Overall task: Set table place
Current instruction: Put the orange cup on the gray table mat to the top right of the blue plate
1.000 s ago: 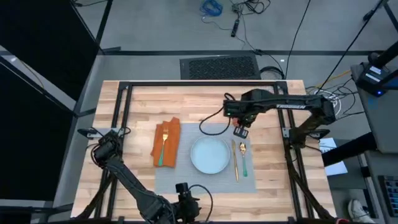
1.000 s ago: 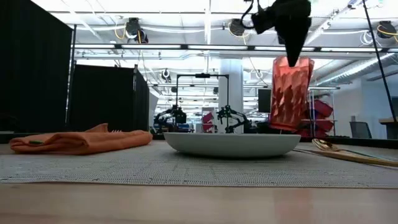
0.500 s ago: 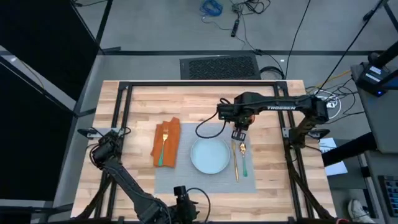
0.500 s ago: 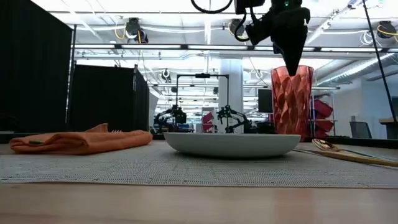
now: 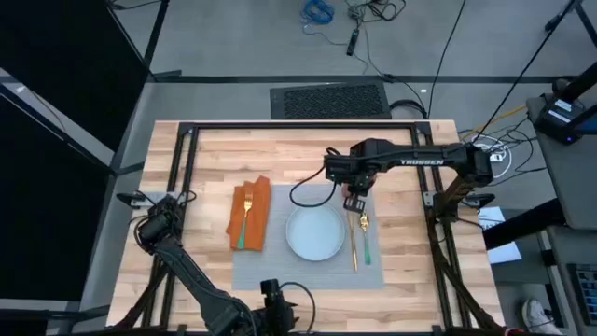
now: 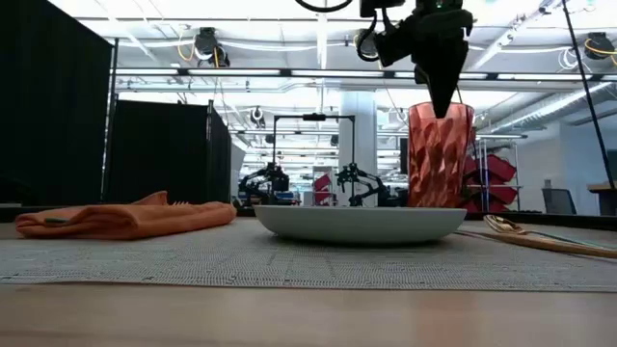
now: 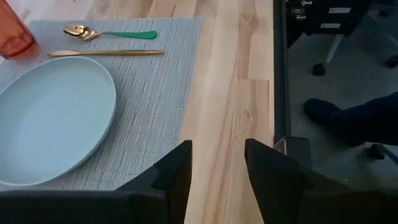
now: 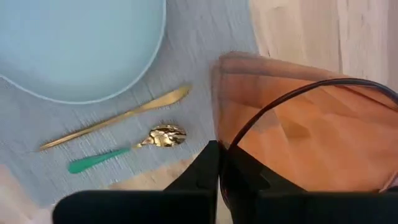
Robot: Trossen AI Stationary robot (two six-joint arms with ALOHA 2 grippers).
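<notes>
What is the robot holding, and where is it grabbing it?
The right gripper holds the red cup by its rim. The left gripper holds nothing.

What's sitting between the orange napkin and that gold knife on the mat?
The pale blue plate, on the grey placemat. The high view shows the napkin on one side and the knife on the other.

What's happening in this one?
A place setting is nearly laid. The right claw grips the rim of a red tumbler at the placemat's far right corner, past the plate. A napkin with fork and a knife and spoon are already down. The left claw waits open at the near edge.
</notes>
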